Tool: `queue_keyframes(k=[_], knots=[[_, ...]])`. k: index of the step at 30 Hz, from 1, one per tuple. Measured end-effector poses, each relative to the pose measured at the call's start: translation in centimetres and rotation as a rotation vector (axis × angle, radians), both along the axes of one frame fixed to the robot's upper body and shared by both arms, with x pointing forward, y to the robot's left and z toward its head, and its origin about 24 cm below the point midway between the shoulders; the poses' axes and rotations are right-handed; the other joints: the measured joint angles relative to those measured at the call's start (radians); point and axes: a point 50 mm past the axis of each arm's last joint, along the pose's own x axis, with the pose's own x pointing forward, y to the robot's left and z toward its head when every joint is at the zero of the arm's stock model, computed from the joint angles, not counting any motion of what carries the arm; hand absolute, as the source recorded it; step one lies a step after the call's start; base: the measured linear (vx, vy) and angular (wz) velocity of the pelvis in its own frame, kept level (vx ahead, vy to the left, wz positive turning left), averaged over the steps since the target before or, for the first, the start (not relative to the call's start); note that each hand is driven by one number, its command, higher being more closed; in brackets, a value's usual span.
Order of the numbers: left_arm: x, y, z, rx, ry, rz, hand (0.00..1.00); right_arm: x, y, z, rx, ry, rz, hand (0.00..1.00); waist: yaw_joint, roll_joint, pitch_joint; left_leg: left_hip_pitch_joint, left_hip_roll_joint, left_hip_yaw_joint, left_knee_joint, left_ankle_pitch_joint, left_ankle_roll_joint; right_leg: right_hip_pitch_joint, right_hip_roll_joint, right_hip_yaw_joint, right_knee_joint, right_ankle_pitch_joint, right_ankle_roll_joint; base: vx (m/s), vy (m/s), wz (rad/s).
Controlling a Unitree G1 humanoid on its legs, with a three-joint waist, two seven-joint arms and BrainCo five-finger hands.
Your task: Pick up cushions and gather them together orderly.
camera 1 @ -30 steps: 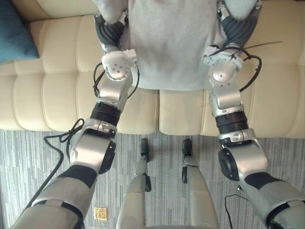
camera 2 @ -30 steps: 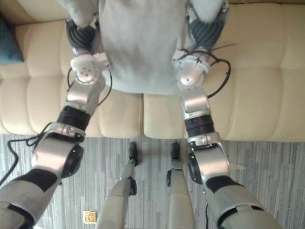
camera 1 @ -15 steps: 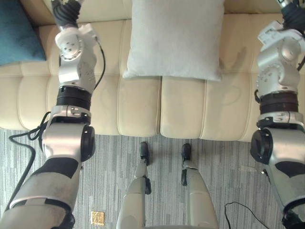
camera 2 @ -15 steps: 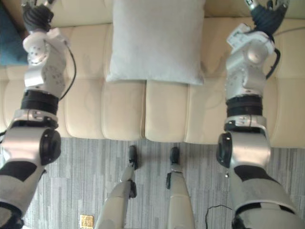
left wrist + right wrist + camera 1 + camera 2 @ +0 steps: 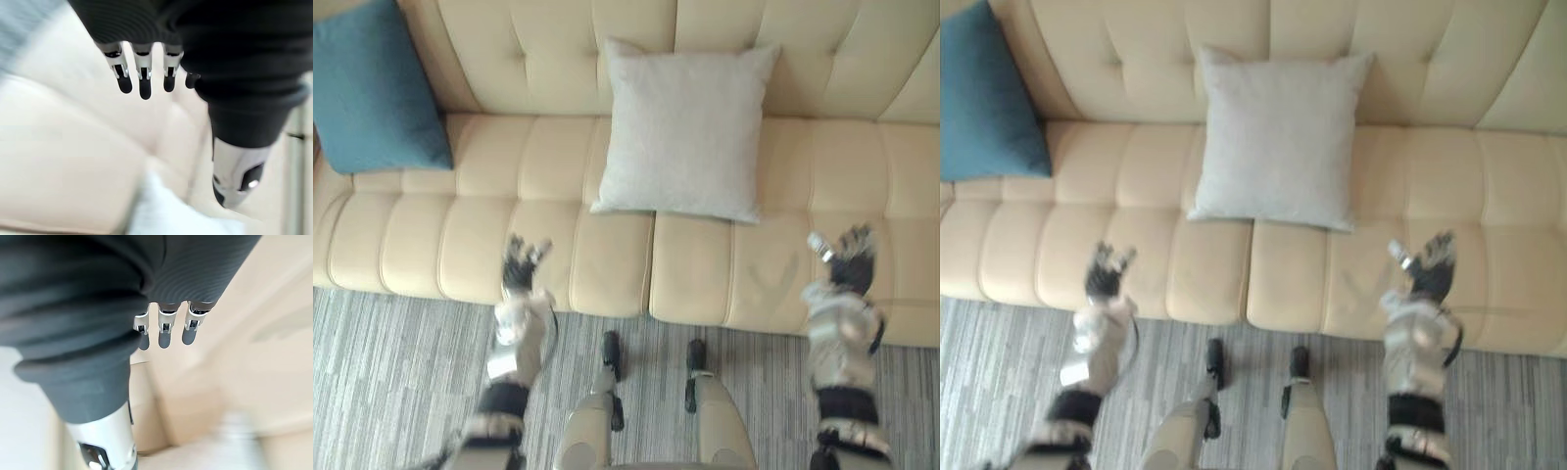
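A light grey cushion (image 5: 685, 132) leans upright against the backrest in the middle of the cream sofa (image 5: 558, 235). A teal cushion (image 5: 374, 88) leans at the sofa's far left end. My left hand (image 5: 521, 266) hovers over the seat's front edge, below and left of the grey cushion, fingers straight and holding nothing. My right hand (image 5: 847, 262) hovers over the front edge to the cushion's lower right, also open and empty. The left wrist view shows straight fingers (image 5: 142, 81) above the seat; the right wrist view shows the same (image 5: 166, 330).
Grey striped carpet (image 5: 391, 372) lies in front of the sofa. Bare seat stretches between the two cushions and to the right of the grey one.
Both hands let go of the grey cushion, which now rests against the backrest, and drew back toward the seat's front edge. The camera tilted up, showing more of the backrest.
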Motion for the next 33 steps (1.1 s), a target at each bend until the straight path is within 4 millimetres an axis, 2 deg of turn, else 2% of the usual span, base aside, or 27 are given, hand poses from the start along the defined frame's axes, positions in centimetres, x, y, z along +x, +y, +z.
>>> queue_keyframes(k=[1, 2, 3, 5, 8, 10, 17, 21, 23, 24, 25, 26, 28, 29, 30, 31, 32, 33], knots=[[-2.0, -0.1, -2.2, 0.033, 0.116, -0.032, 0.00, -2.2, 1.4, -3.1, 0.037, 0.132, 0.035, 0.00, 0.001, -0.009, -0.032, 0.024, 0.005, 0.002, 0.000, -0.009, -0.003, 0.032, 0.005, -0.002, -0.025, 0.000, 0.000, 0.06, -0.011, -0.07], [-2.6, -0.1, -2.8, 0.037, 0.147, -0.036, 0.00, -2.7, 1.8, -3.8, 0.047, 0.164, 0.046, 0.00, 0.001, -0.012, -0.040, 0.032, 0.007, 0.003, 0.000, -0.012, -0.003, 0.042, 0.007, -0.003, -0.031, 0.000, 0.000, 0.06, -0.011, -0.15], [-4.5, -0.1, -4.7, 0.033, 0.245, -0.046, 0.00, -4.3, 2.9, -6.0, 0.097, 0.259, 0.064, 0.00, 0.003, -0.020, -0.061, 0.068, 0.012, 0.014, 0.000, -0.022, -0.001, 0.083, 0.013, 0.002, -0.055, 0.002, 0.002, 0.05, -0.007, -0.24], [-7.4, -0.3, -7.0, 0.028, 0.391, -0.064, 0.00, -6.4, 4.2, -8.3, 0.129, 0.383, 0.102, 0.00, 0.004, -0.028, -0.101, 0.110, 0.019, 0.031, 0.000, -0.041, -0.009, 0.135, 0.022, 0.014, -0.099, 0.013, 0.008, 0.05, -0.004, -0.31], [-10.1, -1.2, -9.1, 0.036, 0.542, -0.132, 0.00, -8.3, 5.0, -10.1, 0.147, 0.495, 0.135, 0.00, 0.007, -0.031, -0.140, 0.166, 0.024, 0.067, 0.000, -0.064, -0.010, 0.196, 0.033, 0.043, -0.149, 0.035, 0.011, 0.05, 0.006, -0.33], [-10.7, -1.4, -9.5, 0.038, 0.576, -0.136, 0.00, -8.6, 5.1, -10.4, 0.134, 0.525, 0.149, 0.00, 0.008, -0.030, -0.141, 0.200, 0.025, 0.083, 0.000, -0.070, -0.011, 0.230, 0.036, 0.056, -0.171, 0.046, 0.013, 0.03, 0.016, -0.31], [-11.3, -1.5, -10.0, 0.094, 0.632, -0.192, 0.00, -9.3, 5.5, -11.2, 0.118, 0.596, 0.184, 0.00, 0.011, -0.043, -0.157, 0.277, 0.020, 0.144, 0.000, -0.087, -0.006, 0.285, 0.049, 0.124, -0.202, 0.079, 0.011, 0.03, 0.012, -0.31], [-10.8, -1.5, -9.9, 0.122, 0.633, -0.221, 0.00, -9.0, 6.1, -11.3, 0.109, 0.608, 0.213, 0.00, 0.023, -0.072, -0.137, 0.301, 0.020, 0.192, 0.028, -0.110, -0.002, 0.291, 0.054, 0.168, -0.189, 0.090, 0.016, -0.01, 0.015, -0.34], [-10.2, -1.3, -9.7, 0.139, 0.621, -0.225, 0.00, -8.8, 6.4, -11.3, 0.109, 0.614, 0.219, 0.00, 0.020, -0.096, -0.112, 0.285, 0.023, 0.210, 0.097, -0.137, 0.009, 0.279, 0.034, 0.137, -0.163, 0.063, 0.030, -0.08, -0.001, -0.07], [-10.0, -1.4, -9.6, 0.140, 0.613, -0.227, 0.00, -8.8, 6.5, -11.4, 0.110, 0.620, 0.216, 0.00, 0.021, -0.103, -0.115, 0.261, 0.035, 0.218, 0.136, -0.149, 0.025, 0.269, 0.009, 0.075, -0.142, 0.031, 0.025, -0.10, -0.013, -0.08], [-9.9, -1.5, -9.6, 0.139, 0.611, -0.228, 0.00, -8.8, 6.6, -11.4, 0.110, 0.626, 0.213, 0.00, 0.022, -0.090, -0.107, 0.236, 0.051, 0.223, 0.162, -0.154, 0.028, 0.231, -0.021, -0.004, -0.015, -0.004, 0.011, -0.08, -0.032, -0.03], [-9.9, -1.4, -9.5, 0.147, 0.614, -0.228, 0.00, -8.9, 6.9, -11.5, 0.116, 0.633, 0.216, 0.00, 0.020, -0.093, -0.109, 0.229, 0.060, 0.214, 0.180, -0.156, 0.029, 0.199, -0.034, -0.026, 0.118, -0.024, 0.011, 0.00, -0.067, 0.11], [-9.9, -0.9, -9.5, 0.157, 0.620, -0.219, 0.00, -9.5, 7.5, -12.0, 0.138, 0.664, 0.222, 0.00, 0.021, -0.109, -0.118, 0.197, 0.074, 0.187, 0.233, -0.155, 0.029, 0.189, -0.084, -0.045, 0.410, -0.070, 0.024, 0.00, -0.162, 0.33], [-9.7, -0.7, -9.4, 0.160, 0.614, -0.214, 0.00, -9.8, 7.6, -12.2, 0.141, 0.680, 0.226, 0.00, 0.022, -0.128, -0.129, 0.181, 0.070, 0.185, 0.258, -0.157, 0.026, 0.186, -0.103, -0.037, 0.430, -0.069, 0.044, -0.08, -0.210, 0.18], [-9.4, -0.6, -9.2, 0.155, 0.603, -0.198, 0.00, -9.8, 7.6, -12.2, 0.142, 0.686, 0.228, 0.00, 0.032, -0.129, -0.130, 0.154, 0.075, 0.173, 0.282, -0.163, 0.022, 0.170, -0.067, -0.045, 0.407, -0.066, 0.062, -0.16, -0.136, -0.16], [-10.0, -1.5, -9.6, 0.115, 0.621, -0.190, 0.00, -9.1, 6.8, -11.9, 0.108, 0.676, 0.229, 0.00, 0.059, -0.069, -0.153, 0.118, 0.081, 0.132, 0.266, -0.171, 0.023, 0.224, -0.008, -0.013, 0.261, -0.073, 0.079, -0.17, -0.030, -0.37], [-10.3, -2.0, -9.7, 0.097, 0.627, -0.190, 0.00, -8.8, 6.3, -11.8, 0.086, 0.674, 0.229, 0.00, 0.064, -0.059, -0.151, 0.132, 0.095, 0.135, 0.242, -0.145, 0.011, 0.243, -0.007, 0.013, 0.283, -0.106, 0.088, -0.18, -0.079, -0.24], [-9.7, -1.7, -9.5, 0.112, 0.609, -0.187, 0.00, -8.5, 6.5, -11.7, 0.083, 0.674, 0.239, 0.00, 0.067, -0.082, -0.135, 0.115, 0.083, 0.133, 0.265, -0.130, 0.008, 0.279, -0.026, 0.033, 0.300, -0.166, 0.075, -0.13, -0.139, -0.04]])
